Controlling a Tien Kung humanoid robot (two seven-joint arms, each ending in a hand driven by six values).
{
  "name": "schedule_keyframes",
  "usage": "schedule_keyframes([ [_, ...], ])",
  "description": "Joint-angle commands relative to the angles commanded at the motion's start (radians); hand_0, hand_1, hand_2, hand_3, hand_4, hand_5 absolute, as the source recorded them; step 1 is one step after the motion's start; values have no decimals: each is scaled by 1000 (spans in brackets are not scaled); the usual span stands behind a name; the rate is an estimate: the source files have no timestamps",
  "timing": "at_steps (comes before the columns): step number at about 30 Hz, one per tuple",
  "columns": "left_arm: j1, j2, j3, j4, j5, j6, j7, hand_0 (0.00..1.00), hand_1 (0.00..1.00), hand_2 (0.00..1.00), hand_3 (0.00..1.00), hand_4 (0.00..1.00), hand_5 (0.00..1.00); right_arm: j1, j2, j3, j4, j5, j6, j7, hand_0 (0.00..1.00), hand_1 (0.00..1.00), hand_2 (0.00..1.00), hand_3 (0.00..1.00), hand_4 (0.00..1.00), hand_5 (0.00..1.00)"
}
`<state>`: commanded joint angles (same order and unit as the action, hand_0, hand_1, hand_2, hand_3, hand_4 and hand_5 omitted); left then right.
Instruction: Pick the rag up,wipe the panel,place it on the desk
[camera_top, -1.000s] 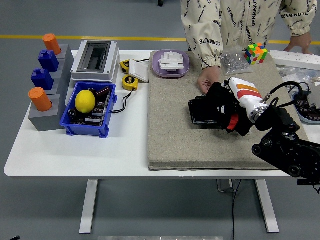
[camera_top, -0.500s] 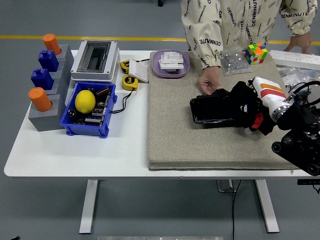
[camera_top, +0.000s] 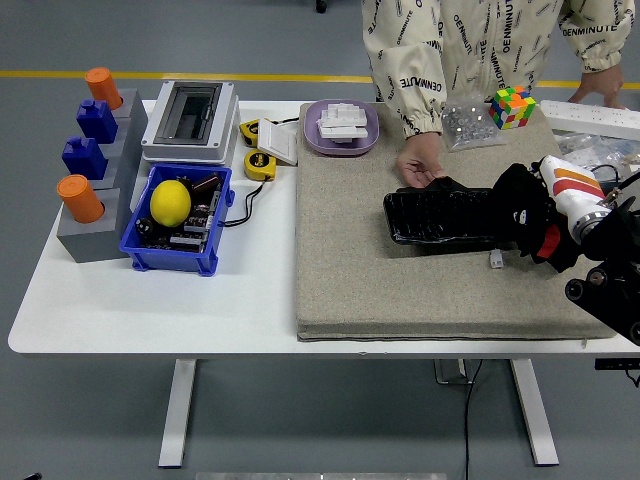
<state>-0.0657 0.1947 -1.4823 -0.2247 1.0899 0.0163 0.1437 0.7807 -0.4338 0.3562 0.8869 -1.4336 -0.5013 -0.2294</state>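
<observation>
Now right hand (camera_top: 527, 218) at panel's (camera_top: 440, 217) right end

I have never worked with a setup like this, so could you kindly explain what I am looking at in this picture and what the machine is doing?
This is one view from a camera on a humanoid robot's head, looking down over a white table. The black arm entering from the right ends in a five-fingered robot hand, which presses a dark rag, hard to tell from the hand itself, at the right end of a black panel lying on a grey felt mat. A person's hand at the far side steadies the panel. Elsewhere sit a blue bin holding a lemon, a grey electrical box, a purple tray and a puzzle cube. The left arm is out of view.
</observation>
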Motion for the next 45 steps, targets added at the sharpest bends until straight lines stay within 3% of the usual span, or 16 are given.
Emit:
schedule_keyframes([
  [17,1,0,-3,-1,1,0,0,609,641,655,562,628,440,1,-8,5,12,-9,-1,-4,236,363,412,424,939,2],
  [45,1,2,-4,-1,3,0,0,608,641,654,562,627,439,30,97,-18,52,-15,-11,-2,239,363,412,424,939,2],
])
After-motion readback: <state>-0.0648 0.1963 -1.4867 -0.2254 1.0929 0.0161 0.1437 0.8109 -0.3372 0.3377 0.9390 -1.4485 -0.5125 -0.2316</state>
